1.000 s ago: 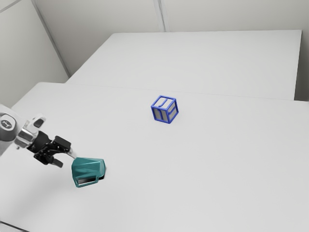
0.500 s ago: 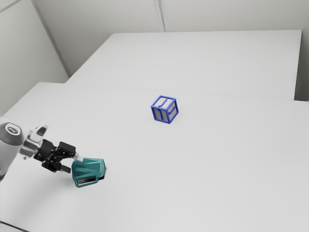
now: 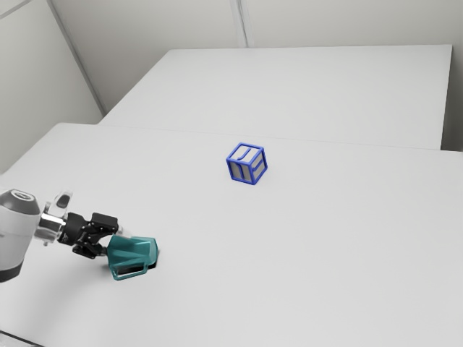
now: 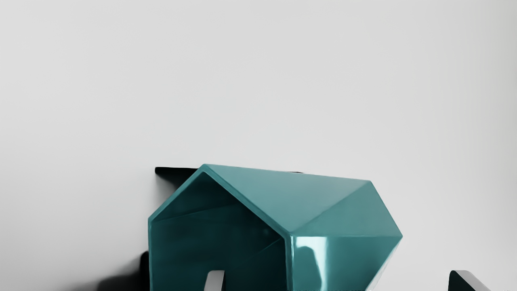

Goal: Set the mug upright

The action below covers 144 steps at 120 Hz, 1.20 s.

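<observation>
My open jaws [image 3: 113, 241], exterior view, lower left; in the wrist view, one fingertip [image 4: 216, 281] overlaps the mouth of the teal mug [image 3: 132, 253], lying sideways, lower left, on the worktop [image 3: 289, 275]. Beyond, above centre: a blue-edged block [image 3: 247, 163].

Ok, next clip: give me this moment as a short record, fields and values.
mug: teal, lying on its side, not upright
mug mouth: facing the gripper
gripper: open, fingers wide apart
fingers in wrist view: one in front of the mouth, one beyond the outer wall
other object: blue-edged block, away from the mug
surface: pale table
</observation>
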Motion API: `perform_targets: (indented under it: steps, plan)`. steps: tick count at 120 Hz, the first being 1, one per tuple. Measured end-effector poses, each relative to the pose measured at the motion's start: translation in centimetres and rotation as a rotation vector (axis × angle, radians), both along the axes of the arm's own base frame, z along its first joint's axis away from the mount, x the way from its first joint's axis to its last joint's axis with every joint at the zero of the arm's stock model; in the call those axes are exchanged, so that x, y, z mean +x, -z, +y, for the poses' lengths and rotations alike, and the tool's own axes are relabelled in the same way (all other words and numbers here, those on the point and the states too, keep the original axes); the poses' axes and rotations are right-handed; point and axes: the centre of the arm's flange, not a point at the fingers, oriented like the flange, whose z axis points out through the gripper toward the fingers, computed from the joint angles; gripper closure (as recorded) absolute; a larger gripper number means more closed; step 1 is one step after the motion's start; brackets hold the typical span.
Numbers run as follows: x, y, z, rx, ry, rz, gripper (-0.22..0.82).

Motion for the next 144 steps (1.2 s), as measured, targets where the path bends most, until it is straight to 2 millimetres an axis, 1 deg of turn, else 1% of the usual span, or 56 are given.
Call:
perform_targets:
  steps: [11, 24, 83, 111, 132, 144]
  plan:
    - [-0.3, 0.3, -0.2, -0.009, 0.005, -0.016, 0.02]
    - [-0.7, 0.8, 0.2, -0.012, 0.006, -0.027, 0.07]
    - [-0.5, 0.8, -0.2, -0.006, 0.064, -0.108, 0.43]
    - [0.3, 0.3, -0.7, -0.007, 0.084, -0.164, 0.63]
    - [1.1, -0.5, -1.3, 0.002, 0.116, -0.21, 0.7]
    - [2.0, -1.3, -1.7, 0.012, 0.145, -0.242, 0.74]
